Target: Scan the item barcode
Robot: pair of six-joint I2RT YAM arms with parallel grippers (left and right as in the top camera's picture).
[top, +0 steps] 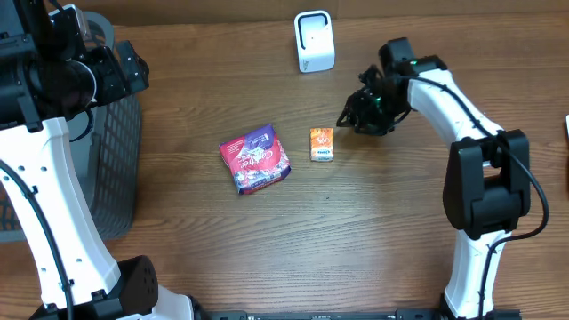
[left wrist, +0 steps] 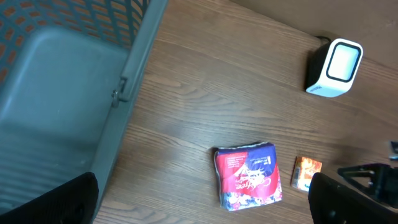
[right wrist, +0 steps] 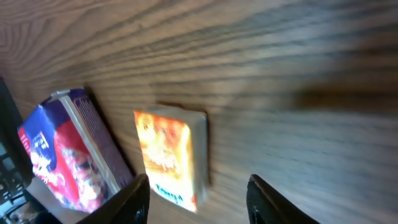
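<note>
Dark fingers (right wrist: 134, 199) of the right gripper (right wrist: 198, 180) are being held apart, empty, near the orange box (right wrist: 171, 155). A purple-red packet (top: 255, 159) is lying beside that box, a white scanner (top: 314, 42) well beyond it; the left gripper (left wrist: 204, 180) is being held spread wide. In full view, the box is lying flat on the bench (top: 373, 231), orange face up.

Just off the right gripper (top: 348, 119) lies an orange box (top: 322, 143); a red packet (top: 255, 158) sits farther beyond it.
</note>
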